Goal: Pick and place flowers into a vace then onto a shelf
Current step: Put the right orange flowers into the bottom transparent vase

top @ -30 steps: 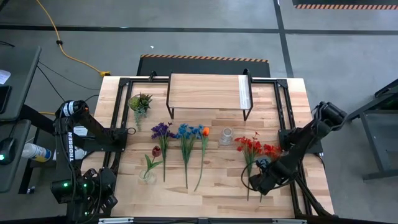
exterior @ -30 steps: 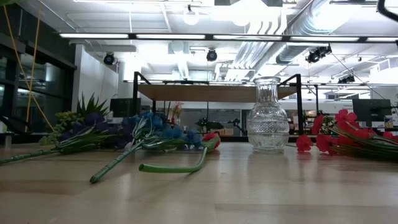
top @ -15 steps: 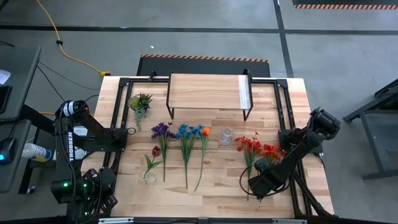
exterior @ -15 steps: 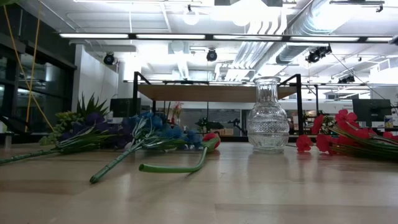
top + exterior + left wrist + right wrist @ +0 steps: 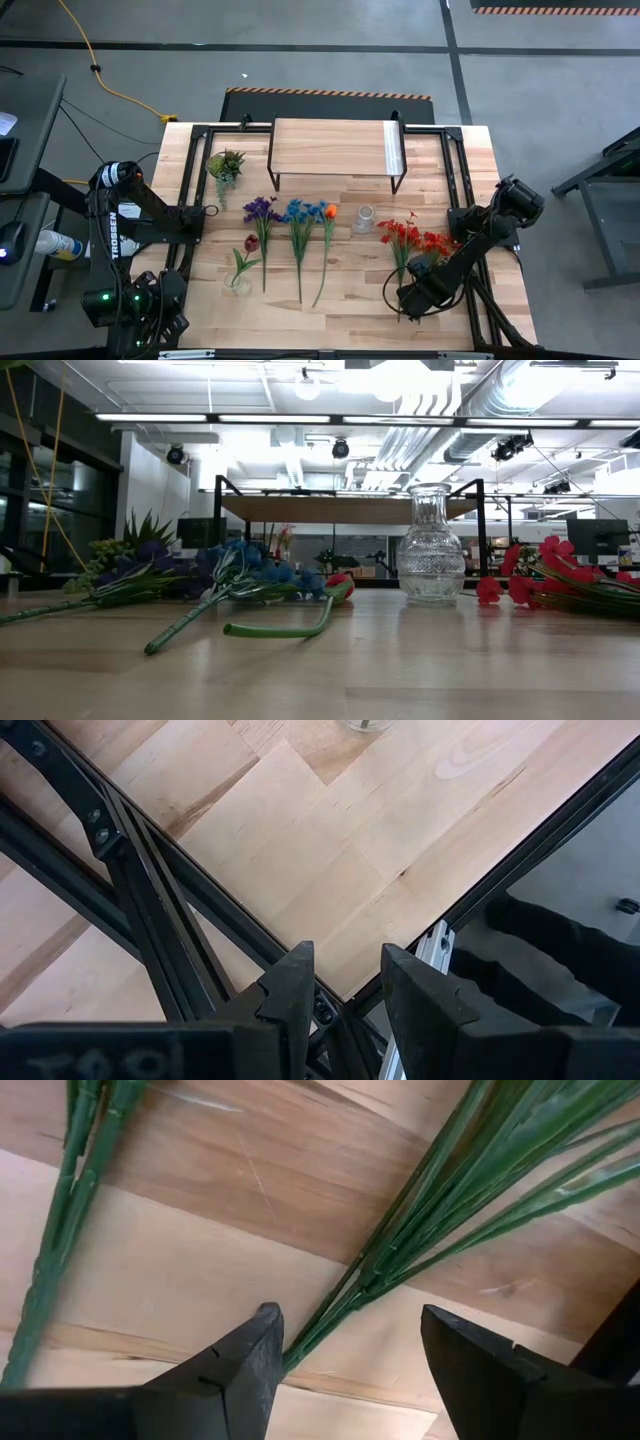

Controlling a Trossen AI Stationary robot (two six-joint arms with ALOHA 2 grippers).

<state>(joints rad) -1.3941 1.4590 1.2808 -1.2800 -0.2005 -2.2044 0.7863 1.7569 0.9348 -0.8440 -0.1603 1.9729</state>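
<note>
The right gripper (image 5: 345, 1345) is down low over the near right part of the tabletop (image 5: 350, 295), its jaws standing open with a bunch of green stems between them but not yet pinched. Those stems belong to the red flowers (image 5: 410, 238), which lie flat on the wood with their blooms pointing toward the shelf (image 5: 330, 148) and their stalks running back under the gripper (image 5: 412, 297). The shelf stands at the far edge, bare on top apart from its pale strip.

Most of the other flowers lie in a row left of centre — purple (image 5: 260, 210), blue (image 5: 298, 212), one orange (image 5: 329, 211) — all flat, stems toward the near edge. A small clear glass vase (image 5: 365, 217) stands upright between the orange bloom and the red ones, touching neither. A green spiky plant (image 5: 225, 164) sits near the shelf's left leg.

The left gripper (image 5: 345, 995) waits off the left near corner, over the black frame, its jaws a little apart and holding nothing.
</note>
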